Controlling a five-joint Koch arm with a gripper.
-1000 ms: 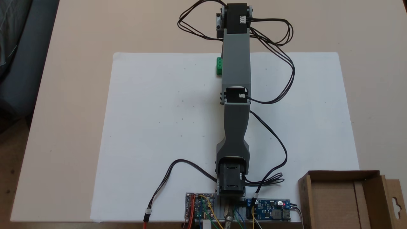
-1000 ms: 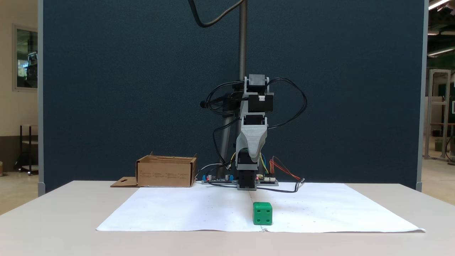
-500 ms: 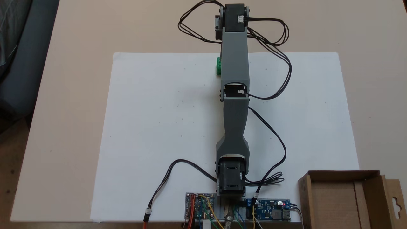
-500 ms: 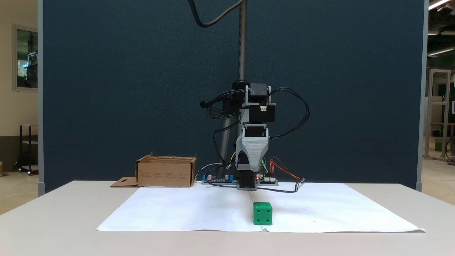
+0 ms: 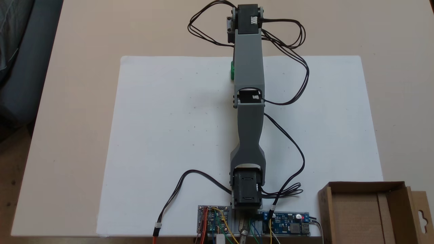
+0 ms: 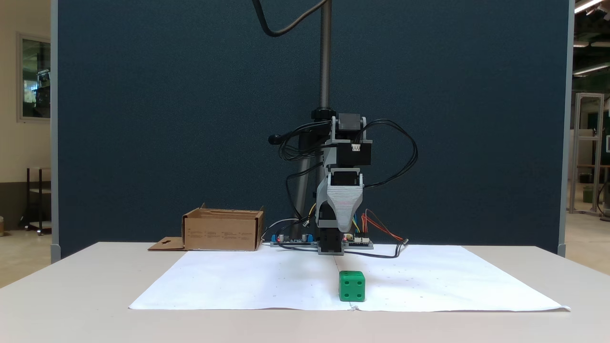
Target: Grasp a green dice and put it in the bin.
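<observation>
While the dice [image 6: 352, 286] rests on the paper [image 5: 169, 135] near its far edge, well apart from the bin [image 5: 366, 210], the arm [image 5: 249, 67] should centre over it before descending. Finger opening cannot be told. Since earlier, the arm has shifted, covering more of the dice from above.

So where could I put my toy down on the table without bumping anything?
The white paper is bare across most of its left side in the top-down fixed view, from the arm out to its edge. The beige table beyond is bare too. It is crowded by the circuit boards, the bin, the looping cables and the green dice.
</observation>
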